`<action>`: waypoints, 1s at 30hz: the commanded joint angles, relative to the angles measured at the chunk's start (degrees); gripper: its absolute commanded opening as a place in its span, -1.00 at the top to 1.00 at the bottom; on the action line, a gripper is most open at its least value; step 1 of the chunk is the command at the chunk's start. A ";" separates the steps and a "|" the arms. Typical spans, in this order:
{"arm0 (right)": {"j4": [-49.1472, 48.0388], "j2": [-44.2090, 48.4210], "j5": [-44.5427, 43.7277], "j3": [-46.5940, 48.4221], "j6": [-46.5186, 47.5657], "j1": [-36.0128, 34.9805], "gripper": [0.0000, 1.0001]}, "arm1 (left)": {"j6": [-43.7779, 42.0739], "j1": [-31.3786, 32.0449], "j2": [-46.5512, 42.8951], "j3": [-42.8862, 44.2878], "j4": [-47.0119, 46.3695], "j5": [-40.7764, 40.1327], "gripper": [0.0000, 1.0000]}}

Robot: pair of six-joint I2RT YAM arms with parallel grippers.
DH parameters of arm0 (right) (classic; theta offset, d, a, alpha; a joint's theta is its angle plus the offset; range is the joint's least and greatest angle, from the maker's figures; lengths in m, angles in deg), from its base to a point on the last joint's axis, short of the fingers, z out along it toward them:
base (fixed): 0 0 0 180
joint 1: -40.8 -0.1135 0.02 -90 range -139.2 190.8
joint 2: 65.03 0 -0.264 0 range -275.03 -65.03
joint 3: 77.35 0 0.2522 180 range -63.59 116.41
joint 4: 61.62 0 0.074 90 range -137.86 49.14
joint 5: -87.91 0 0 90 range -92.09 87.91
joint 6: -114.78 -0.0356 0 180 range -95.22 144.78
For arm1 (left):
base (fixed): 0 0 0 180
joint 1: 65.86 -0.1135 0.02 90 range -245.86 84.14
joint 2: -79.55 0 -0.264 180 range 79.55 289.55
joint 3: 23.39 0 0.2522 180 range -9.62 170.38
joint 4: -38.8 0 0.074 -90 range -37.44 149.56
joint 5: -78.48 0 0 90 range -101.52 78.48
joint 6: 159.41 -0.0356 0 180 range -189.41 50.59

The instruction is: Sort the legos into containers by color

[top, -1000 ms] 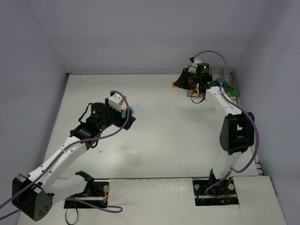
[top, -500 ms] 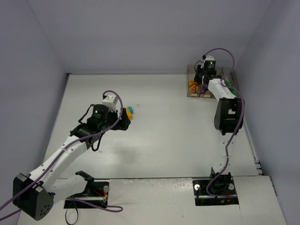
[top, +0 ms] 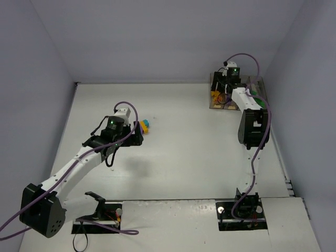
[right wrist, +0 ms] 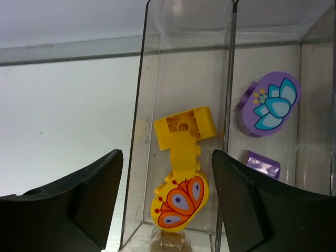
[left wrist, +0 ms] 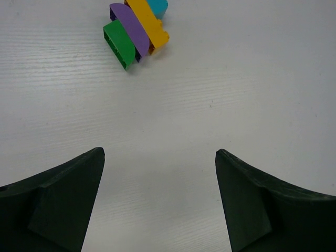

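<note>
- The left jaws stood wide apart and empty, low over the white tabletop [left wrist: 247,79].
- Just ahead of them lay a tight cluster of legos [left wrist: 135,29]: a green brick [left wrist: 118,44], a purple rounded piece [left wrist: 129,29], a yellow brick [left wrist: 148,23] and a teal one [left wrist: 158,6], pressed side by side.
- The right jaws hung open, gripping nothing, above the containers [right wrist: 140,105] at the far right corner.
- Below them, one compartment held a yellow block [right wrist: 184,122] touching a yellow rounded piece with an orange print [right wrist: 178,203].
- The next compartment to the right held a purple piece with a teal flower [right wrist: 269,102] and a small purple brick [right wrist: 262,164], lying apart.
</note>
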 commanded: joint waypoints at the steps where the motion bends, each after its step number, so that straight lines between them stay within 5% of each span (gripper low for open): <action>1: -2.26 7.93 2.62 -1.44 0.60 -0.19 -0.29 | 2.48 -0.95 1.23 3.77 -0.97 -0.85 -0.60; 6: -2.26 16.11 9.75 -10.29 0.51 -5.79 0.01 | 0.47 -2.53 4.39 6.23 -1.59 -0.58 -0.59; 21: -6.65 37.81 16.61 -41.86 -13.81 -12.41 0.06 | -26.34 -6.76 28.20 21.52 -4.31 4.77 -0.59; 24: -6.65 40.98 16.17 -46.26 -14.17 -12.93 0.05 | -25.03 -6.84 32.85 24.51 -4.66 6.62 -0.59; 30: -6.65 46.26 15.91 -51.63 -15.83 -13.29 0.04 | -5.91 -6.41 34.98 26.46 -4.83 4.34 -0.59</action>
